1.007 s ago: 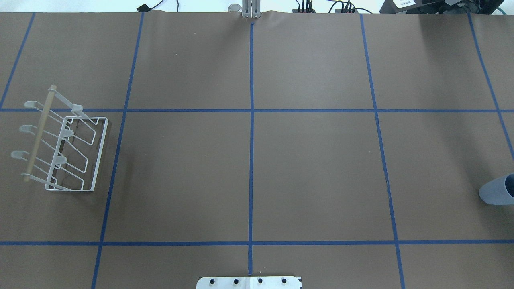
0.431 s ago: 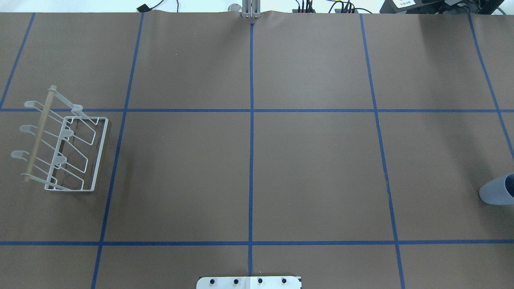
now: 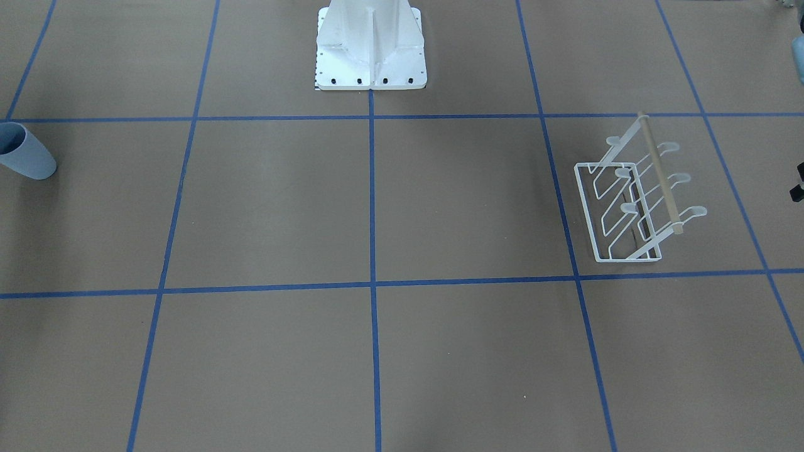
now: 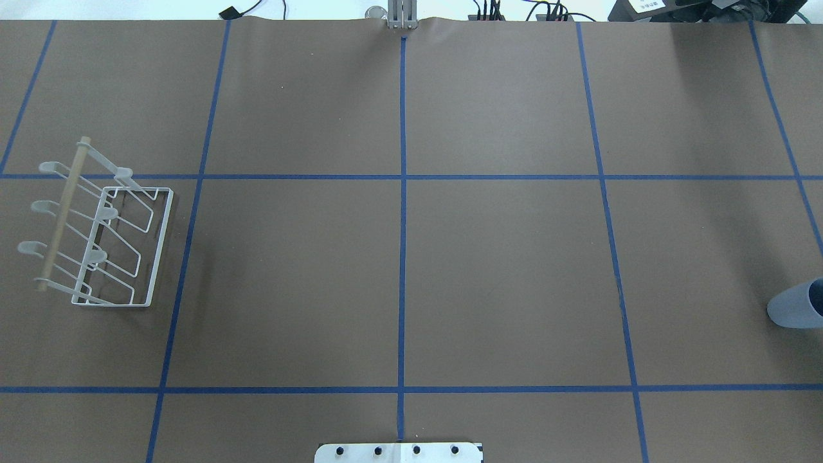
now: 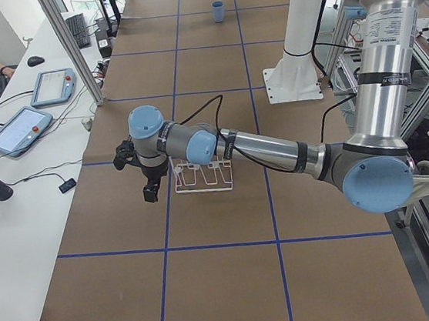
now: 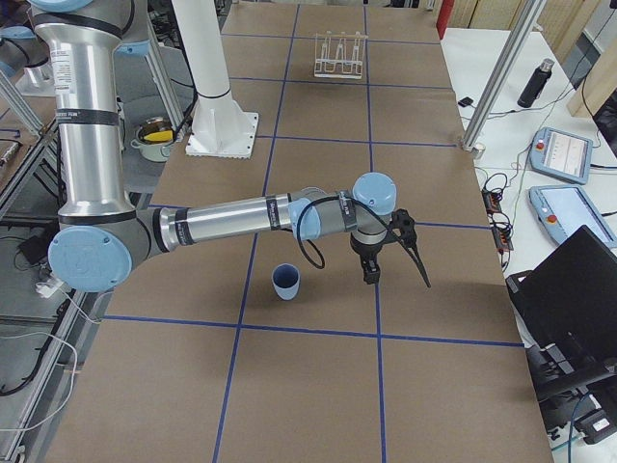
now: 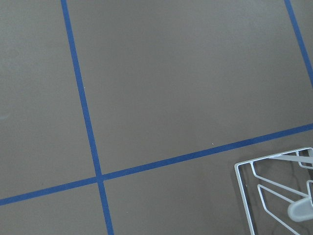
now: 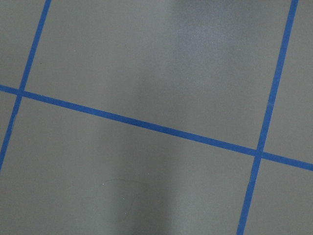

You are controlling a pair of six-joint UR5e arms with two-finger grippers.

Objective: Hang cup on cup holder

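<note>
Seen from overhead, the matte, tapered blue cup (image 6: 285,282) stands upright, mouth up, at 3 o'clock. The white wire cup holder (image 4: 109,244) is at 9 o'clock. The left gripper (image 5: 150,191) and right gripper (image 6: 395,265) are wide open.

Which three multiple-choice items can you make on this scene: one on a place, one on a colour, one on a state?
1. Where on the table is the cup? A) robot's right end B) middle C) robot's left end
2. What colour is the rod on the cup holder? A) blue B) tan C) black
3. How is the cup? A) hung on a prong B) lying down C) standing, mouth up
Key: 1 A, overhead view's right edge; 2 B, bare wood; 3 C, its open rim faces up.
</note>
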